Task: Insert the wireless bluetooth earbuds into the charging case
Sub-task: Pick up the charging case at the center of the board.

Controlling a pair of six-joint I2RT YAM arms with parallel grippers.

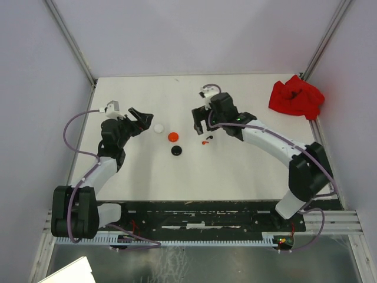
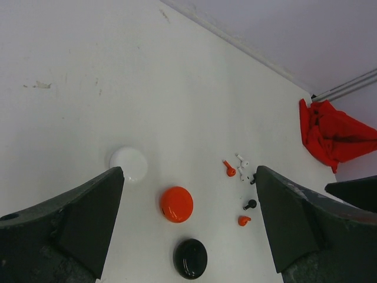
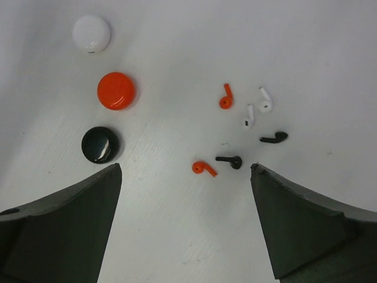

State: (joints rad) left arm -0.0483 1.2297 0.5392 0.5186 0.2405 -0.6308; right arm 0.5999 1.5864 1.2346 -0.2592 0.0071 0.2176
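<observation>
I am watching both sets of jaws hanging above the counter [image 1: 235, 177], and both are spread wide with nothing between them: the left jaws on the left arm [image 1: 112, 138] and the right jaws on the right arm [image 1: 265, 138].

Taking the orange case [image 3: 116, 90] as my marker, the white case [image 3: 91, 33] is sitting just beside it on the far-left side, and the black case [image 3: 100, 144] just beside it on the near side. The six earbuds [image 3: 225, 101] are lying loose on the counter to the right of the orange case, near it but apart from it, none of them in a case yet. The red cloth [image 1: 296, 97] is lying well off to the right of the orange case, at the far corner.

What is worrying me:
- All three cases are looking shut to me, so a lid needs opening first, and a smooth round case could slide away under a one-sided push.
- The white pair [image 3: 265, 101] are lying almost touching, so a pinch there risks catching both or flicking one off.
- The black earbud [image 3: 231, 160] and the nearest orange earbud [image 3: 203, 168] are lying close together, so closing on one could knock the other.
- Both arms are hanging over the same counter, one either side of the orange case, so they could clash.

I am finding no brand, label or writing that I can read on anything here.
</observation>
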